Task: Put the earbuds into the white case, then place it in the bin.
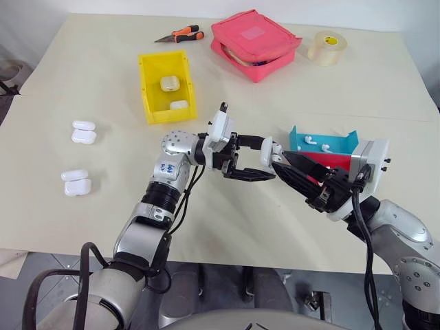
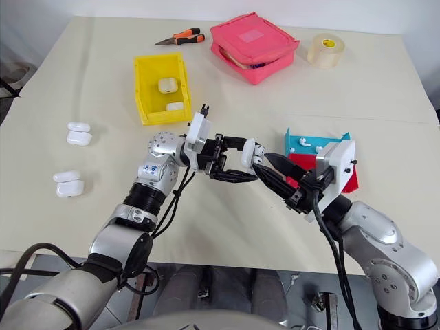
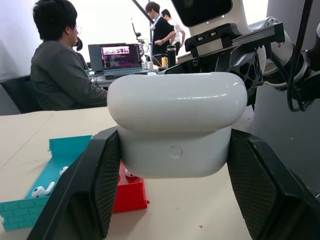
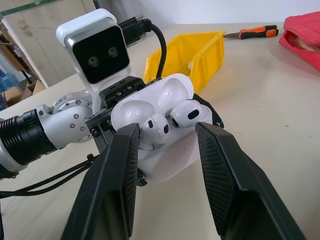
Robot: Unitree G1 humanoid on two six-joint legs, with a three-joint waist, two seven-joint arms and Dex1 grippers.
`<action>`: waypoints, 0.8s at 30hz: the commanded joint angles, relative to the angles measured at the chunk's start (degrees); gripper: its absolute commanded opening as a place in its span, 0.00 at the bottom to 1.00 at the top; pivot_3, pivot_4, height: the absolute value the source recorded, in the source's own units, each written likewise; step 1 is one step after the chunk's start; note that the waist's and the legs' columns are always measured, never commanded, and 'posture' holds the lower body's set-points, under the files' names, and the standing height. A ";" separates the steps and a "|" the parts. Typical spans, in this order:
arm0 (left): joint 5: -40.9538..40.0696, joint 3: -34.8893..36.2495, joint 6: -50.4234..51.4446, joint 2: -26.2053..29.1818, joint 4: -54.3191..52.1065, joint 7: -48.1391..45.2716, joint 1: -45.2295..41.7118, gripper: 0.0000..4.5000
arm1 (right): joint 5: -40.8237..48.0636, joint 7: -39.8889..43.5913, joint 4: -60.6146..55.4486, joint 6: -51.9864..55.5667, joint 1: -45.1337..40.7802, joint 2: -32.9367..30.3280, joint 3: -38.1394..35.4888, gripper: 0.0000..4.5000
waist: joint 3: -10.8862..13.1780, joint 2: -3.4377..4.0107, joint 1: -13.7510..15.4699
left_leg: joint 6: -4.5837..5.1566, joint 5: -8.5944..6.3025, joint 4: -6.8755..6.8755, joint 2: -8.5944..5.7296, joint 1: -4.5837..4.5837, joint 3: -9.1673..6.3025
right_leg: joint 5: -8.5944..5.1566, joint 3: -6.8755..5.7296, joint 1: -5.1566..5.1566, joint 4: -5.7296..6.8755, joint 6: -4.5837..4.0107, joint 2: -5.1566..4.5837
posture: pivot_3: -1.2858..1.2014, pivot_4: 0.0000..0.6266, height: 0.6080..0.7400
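A: Where is the white case in relation to the bin?
B: Held above the table, on the robot's side of the bin, with the left gripper clamped on its sides.
A: And the earbuds?
B: Both sit in the open case, lid up.
A: The right gripper?
B: Its fingers stand apart on either side of the case, short of the earbuds, gripping nothing.

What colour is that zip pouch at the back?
Pink; the pouch shows best in the left eye view.
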 commanded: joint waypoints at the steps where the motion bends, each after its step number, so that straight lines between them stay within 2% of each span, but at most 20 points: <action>1: -3.30 1.55 -0.48 -0.77 -2.89 -1.02 -1.33 0.62 | 0.62 -0.91 0.44 1.21 1.04 -1.97 -3.30 0.41 | 0.00 0.00 0.04 | 0.00 0.00 0.00 0.01 0.00 0.00 | 0.00 0.00 0.00 0.00 0.00 -0.01 | 0.52 0.24 1.00; 14: -2.61 2.58 -2.02 -0.99 0.51 -0.50 -2.12 0.62 | 4.10 -2.10 -3.47 3.39 0.43 -5.89 -2.77 0.41 | 0.00 0.00 0.00 | 0.00 0.00 0.01 0.04 0.00 -0.02 | 0.00 0.00 0.01 0.00 0.00 -0.01 | 0.52 0.24 1.00; 24: -2.09 3.16 -3.22 -1.40 2.54 -0.19 -2.72 0.62 | 4.49 -2.94 -4.19 4.45 -1.68 -6.31 -1.72 0.41 | 0.00 0.00 0.02 | 0.02 -0.01 0.01 0.03 -0.01 -0.01 | 0.00 -0.01 0.02 -0.01 0.00 -0.02 | 0.52 0.24 1.00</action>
